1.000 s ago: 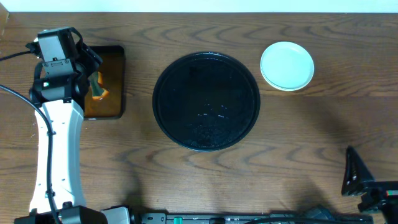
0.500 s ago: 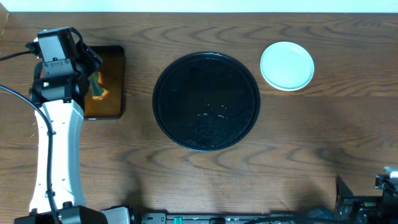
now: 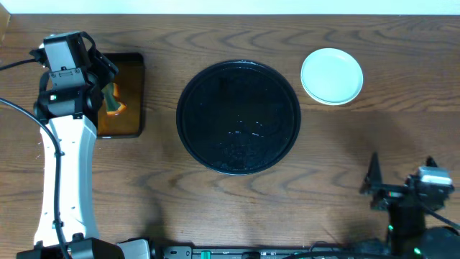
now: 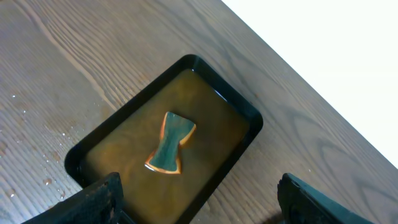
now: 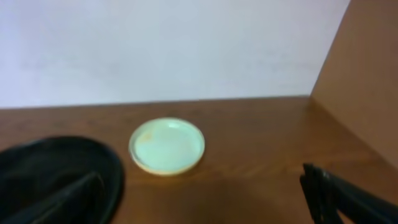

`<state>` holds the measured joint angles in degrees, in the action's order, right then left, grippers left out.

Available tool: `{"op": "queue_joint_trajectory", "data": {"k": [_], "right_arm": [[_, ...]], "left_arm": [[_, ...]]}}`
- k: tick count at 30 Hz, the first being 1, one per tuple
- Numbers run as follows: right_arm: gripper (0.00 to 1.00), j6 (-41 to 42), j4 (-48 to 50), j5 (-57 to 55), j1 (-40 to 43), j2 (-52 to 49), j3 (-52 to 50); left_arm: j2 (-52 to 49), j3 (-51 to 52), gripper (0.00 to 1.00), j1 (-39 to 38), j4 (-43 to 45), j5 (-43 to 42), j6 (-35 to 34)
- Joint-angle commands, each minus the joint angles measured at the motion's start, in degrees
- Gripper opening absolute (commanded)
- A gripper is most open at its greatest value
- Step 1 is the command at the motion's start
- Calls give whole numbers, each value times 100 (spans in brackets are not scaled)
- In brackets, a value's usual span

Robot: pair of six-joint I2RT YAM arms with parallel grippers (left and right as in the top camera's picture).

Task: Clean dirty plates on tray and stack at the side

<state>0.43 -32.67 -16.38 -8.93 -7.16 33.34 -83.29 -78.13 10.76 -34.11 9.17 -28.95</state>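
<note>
The round black tray (image 3: 192, 137) lies mid-table, glossy with wet glints; its edge shows in the right wrist view (image 5: 56, 163). The plates (image 3: 331, 75) rest on the wood to its upper right: a pale mint-blue one on top, a pale yellow rim under it, also seen from the right wrist (image 5: 166, 145). My right gripper (image 3: 400, 177) hovers at the near right, open and holding nothing (image 5: 205, 205), well short of the plates. Far left, my left gripper (image 3: 108, 83) hangs open above a pan (image 4: 199, 208).
A rectangular black pan (image 3: 136, 108) of brownish liquid sits at the far left, with a green and orange sponge (image 4: 170, 143) lying in it. Water drops (image 4: 53, 180) speckle the wood beside the pan (image 4: 247, 112). A wall rises behind the table's far edge.
My right gripper has swung up into the overhead view from the bottom right corner and now stands further left. The left arm, the tray and the plates have stayed still.
</note>
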Motion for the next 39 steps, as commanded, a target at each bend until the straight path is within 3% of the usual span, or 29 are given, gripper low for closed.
{"op": "queue_joint_trajectory", "data": {"k": [1,8,17,22,29,39], "right_arm": [[99,-184,658,133,205,404,-800],[99,-326,2669,146,448,682,-2127],[99,-328,4575,345,765,684,-3303],[99,-352,4371,511,940,684,-3303],[99,-350,2907,964,1228,684,-3303],[99,-417,2837,1735,1305,651,-3303]], "left_arm": [[-31,24,80,-7,0,26,-72],[-31,24,80,-7,2,26,-72],[-31,24,80,-7,0,26,-74],[-31,24,80,-7,2,26,-72],[-31,24,80,-7,0,26,-72],[-31,24,80,-7,2,26,-72]]}}
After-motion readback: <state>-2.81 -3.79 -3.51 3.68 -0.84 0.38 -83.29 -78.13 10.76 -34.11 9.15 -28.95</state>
